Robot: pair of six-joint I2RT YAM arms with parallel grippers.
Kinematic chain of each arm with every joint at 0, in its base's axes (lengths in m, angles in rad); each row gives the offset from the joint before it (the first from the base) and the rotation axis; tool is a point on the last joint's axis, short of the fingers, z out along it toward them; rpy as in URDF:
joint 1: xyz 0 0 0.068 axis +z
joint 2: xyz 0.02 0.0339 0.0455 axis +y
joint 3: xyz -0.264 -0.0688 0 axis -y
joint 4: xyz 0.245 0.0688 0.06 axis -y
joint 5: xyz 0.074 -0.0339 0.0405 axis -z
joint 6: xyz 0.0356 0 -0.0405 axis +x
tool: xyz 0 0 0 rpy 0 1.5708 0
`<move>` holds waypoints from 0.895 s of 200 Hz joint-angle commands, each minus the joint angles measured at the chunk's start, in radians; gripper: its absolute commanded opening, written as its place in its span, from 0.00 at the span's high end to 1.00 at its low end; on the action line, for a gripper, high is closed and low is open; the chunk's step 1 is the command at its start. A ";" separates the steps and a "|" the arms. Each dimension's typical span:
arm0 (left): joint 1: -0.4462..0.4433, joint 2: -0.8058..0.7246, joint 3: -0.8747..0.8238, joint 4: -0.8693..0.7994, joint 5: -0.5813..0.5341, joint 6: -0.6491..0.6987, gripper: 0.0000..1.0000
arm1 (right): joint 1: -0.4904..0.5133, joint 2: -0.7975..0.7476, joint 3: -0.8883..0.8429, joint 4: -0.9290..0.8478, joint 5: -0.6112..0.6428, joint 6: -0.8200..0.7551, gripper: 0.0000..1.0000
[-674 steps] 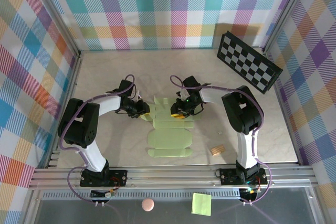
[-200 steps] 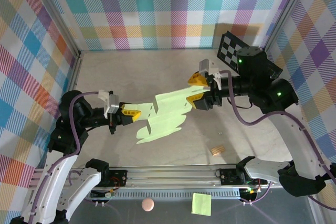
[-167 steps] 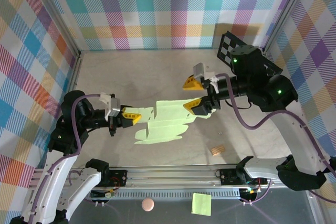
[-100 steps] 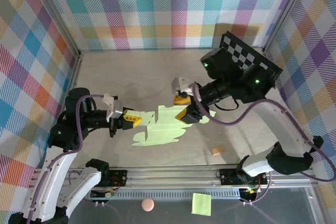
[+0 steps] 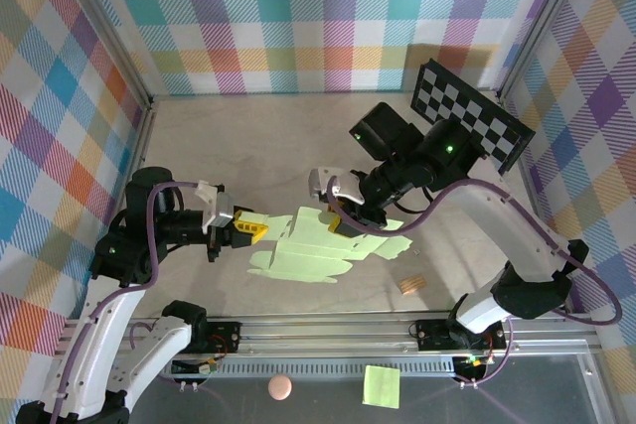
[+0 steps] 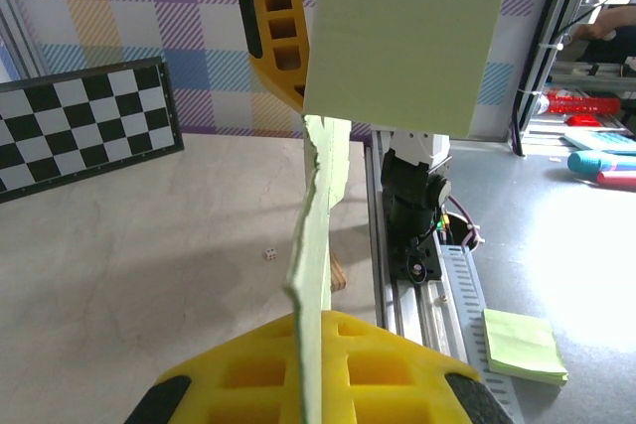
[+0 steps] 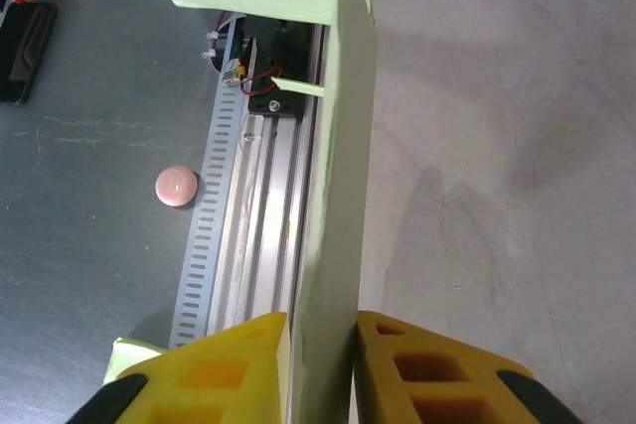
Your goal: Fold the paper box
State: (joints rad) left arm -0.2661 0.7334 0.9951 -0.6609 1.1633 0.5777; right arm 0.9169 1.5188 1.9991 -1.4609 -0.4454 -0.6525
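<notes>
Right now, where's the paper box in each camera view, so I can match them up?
Top external: paper box at centre, spanning from left hand to right hand.
Left wrist: paper box edge-on up the middle, broad flap at top.
Right wrist: paper box edge-on, rising from bottom centre.
Shared landmark: the aluminium rail along the table's near edge.

Unfolded pale-green paper box (image 5: 308,255), held aloft

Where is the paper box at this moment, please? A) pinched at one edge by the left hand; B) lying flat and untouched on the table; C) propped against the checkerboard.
A: the left wrist view shows the paper box running edge-on into the left hand, pinched between its closed yellow fingers.
</notes>
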 commanded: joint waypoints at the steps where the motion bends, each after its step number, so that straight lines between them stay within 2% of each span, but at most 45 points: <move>1: -0.002 -0.002 0.020 -0.010 0.041 0.035 1.00 | 0.010 0.006 0.029 -0.029 -0.014 -0.018 0.80; 28: -0.002 0.001 0.016 -0.006 0.039 0.036 1.00 | 0.013 0.007 0.030 -0.027 -0.005 -0.015 0.84; 53: -0.002 0.001 0.016 0.001 0.037 0.035 1.00 | 0.013 0.009 0.027 -0.025 0.011 -0.006 0.95; 58: -0.002 -0.001 0.016 0.008 0.034 0.029 0.94 | 0.014 0.009 0.025 -0.022 0.013 -0.005 0.97; 62: -0.002 -0.005 0.016 0.018 0.030 0.020 0.85 | 0.013 0.007 0.022 -0.017 0.018 -0.002 1.00; 69: -0.002 -0.012 0.013 0.051 0.014 -0.007 0.75 | 0.011 0.003 0.014 -0.006 0.027 0.006 1.00; 91: -0.003 -0.050 -0.032 0.263 -0.148 -0.241 0.49 | -0.003 -0.018 -0.024 0.056 0.038 0.053 1.00; 110: -0.002 -0.082 -0.072 0.417 -0.320 -0.396 0.37 | -0.064 -0.034 -0.056 0.132 -0.036 0.141 1.00; 134: -0.002 -0.070 -0.056 0.434 -0.508 -0.532 0.31 | -0.154 -0.078 -0.157 0.279 -0.141 0.277 1.00; 156: -0.002 -0.002 0.042 0.283 -0.698 -0.649 0.26 | -0.245 -0.123 -0.284 0.464 -0.237 0.454 1.00; 165: -0.002 0.029 0.069 0.248 -0.723 -0.682 0.26 | -0.282 -0.138 -0.337 0.548 -0.263 0.540 1.00; 179: -0.002 0.055 0.065 0.271 -0.702 -0.727 0.26 | -0.339 -0.156 -0.433 0.687 -0.301 0.718 1.00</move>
State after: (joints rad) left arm -0.2661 0.7460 1.0237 -0.3645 0.5835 0.0128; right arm 0.6491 1.4044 1.6752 -1.0615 -0.6083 -0.2501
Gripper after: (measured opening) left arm 0.742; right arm 0.070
